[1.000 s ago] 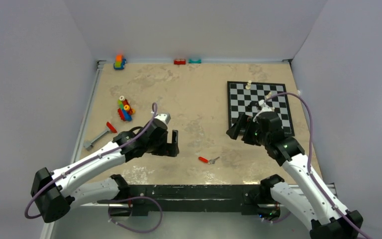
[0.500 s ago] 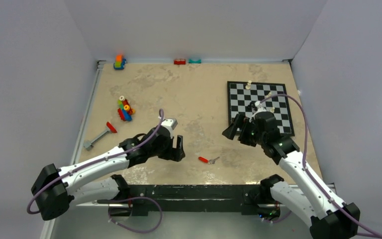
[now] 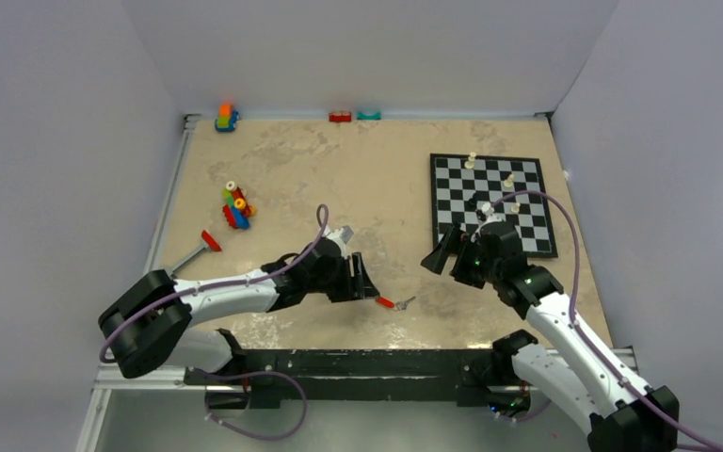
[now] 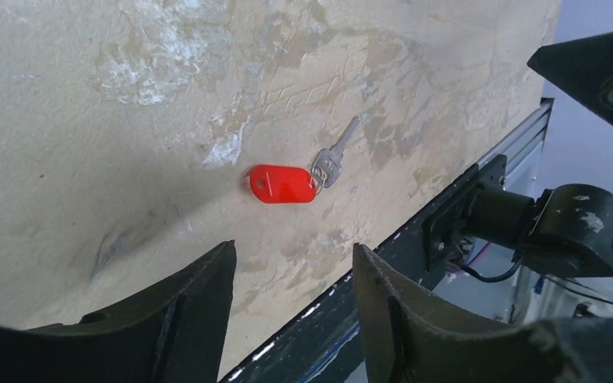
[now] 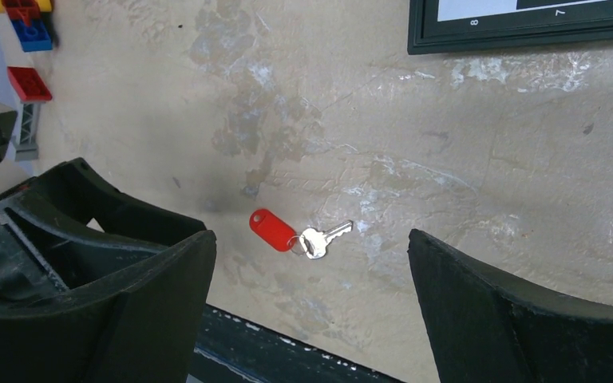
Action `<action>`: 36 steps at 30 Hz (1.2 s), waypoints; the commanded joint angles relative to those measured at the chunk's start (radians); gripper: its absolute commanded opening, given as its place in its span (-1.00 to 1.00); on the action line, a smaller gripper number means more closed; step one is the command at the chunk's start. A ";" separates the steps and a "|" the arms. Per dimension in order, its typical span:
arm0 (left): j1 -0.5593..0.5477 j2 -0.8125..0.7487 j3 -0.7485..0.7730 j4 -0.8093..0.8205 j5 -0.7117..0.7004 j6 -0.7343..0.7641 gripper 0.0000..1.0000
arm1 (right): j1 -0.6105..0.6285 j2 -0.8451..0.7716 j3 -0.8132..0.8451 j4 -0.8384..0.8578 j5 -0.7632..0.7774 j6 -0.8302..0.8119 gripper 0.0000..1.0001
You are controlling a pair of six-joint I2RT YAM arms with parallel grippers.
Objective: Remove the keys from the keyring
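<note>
The keys are one silvery key (image 4: 337,154) and a bright-red plastic tag (image 4: 282,183), joined by the small keyring (image 4: 317,177). They lie flat on the table near its front edge (image 3: 393,302). My left gripper (image 3: 361,282) is open and empty, its fingertips just left of the red tag; in the left wrist view the gripper (image 4: 291,249) is short of the tag. My right gripper (image 3: 444,255) is open and empty, above and to the right of the keys. In the right wrist view the tag (image 5: 270,230), ring (image 5: 297,242) and key (image 5: 324,238) lie between its open fingers (image 5: 455,303).
A chessboard (image 3: 533,242) with a few white pieces lies at the right. A pile of toy bricks (image 3: 235,207) and a grey bar with a red end (image 3: 193,252) lie at the left. More bricks (image 3: 341,117) sit by the back wall. A black rail (image 3: 367,363) edges the front.
My left gripper has moved right and nearer, up to the red tag. My right gripper has shifted a little left and toward the front edge. The keys have not moved.
</note>
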 commanded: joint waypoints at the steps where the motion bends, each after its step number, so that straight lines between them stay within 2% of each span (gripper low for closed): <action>1: -0.007 0.056 -0.023 0.152 0.051 -0.173 0.17 | 0.005 -0.002 0.001 0.043 -0.016 0.011 0.89; 5: -0.013 0.096 -0.007 0.069 0.029 -0.215 0.16 | 0.004 0.007 0.003 0.044 -0.014 0.006 0.89; 13: -0.018 0.250 -0.011 0.245 0.092 -0.286 0.00 | 0.004 0.023 -0.004 0.055 -0.014 0.001 0.89; 18: -0.018 0.306 0.009 0.277 0.105 -0.299 -0.04 | 0.005 0.023 -0.010 0.060 -0.015 0.004 0.89; 22: -0.018 0.312 0.007 0.270 0.089 -0.304 -0.15 | 0.004 0.024 -0.010 0.057 -0.014 0.002 0.89; 28: -0.018 0.290 0.031 0.217 0.051 -0.258 -0.48 | 0.004 0.031 -0.023 0.067 -0.023 0.000 0.89; 33: -0.018 0.287 0.050 0.206 0.054 -0.237 -0.95 | 0.004 0.035 -0.030 0.075 -0.035 0.000 0.89; 36: -0.018 0.266 0.054 0.201 0.054 -0.222 -1.00 | 0.004 0.033 -0.029 0.075 -0.040 0.000 0.89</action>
